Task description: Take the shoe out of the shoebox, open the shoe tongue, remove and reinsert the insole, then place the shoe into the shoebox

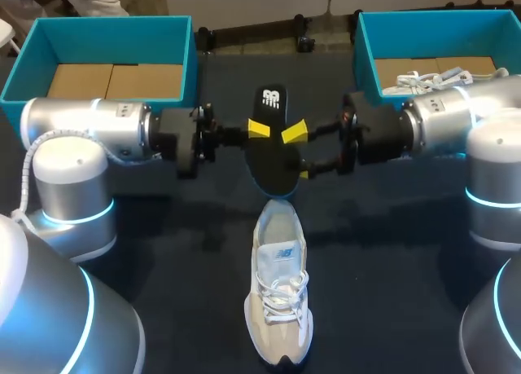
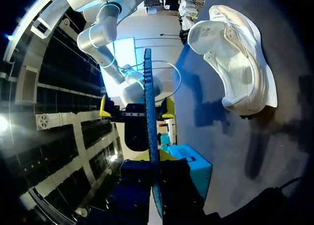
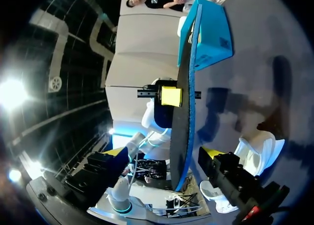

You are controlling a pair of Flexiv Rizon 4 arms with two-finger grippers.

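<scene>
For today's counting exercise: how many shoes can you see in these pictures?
2. One white shoe lies on the table, near the robot; a second shoe sits in the right shoebox. Its walls may hide more.

Insole: dark with a blue edge, seen edge-on, running straight ahead from between the jaws of the left gripper. Pinched there from both sides, with only slivers of yellow showing beside it.

Right gripper: directly ahead and facing back. Jaws wide, one yellow tip on each side of the insole, neither touching it.

Right arm: silver, jointed, extending behind that gripper.

Shoe: white, resting on the dark bench off to one side of the insole. Well apart from both grippers, opening in view.

Shoebox: teal, on the bench beside the insole, partly hidden by the left gripper.
</scene>
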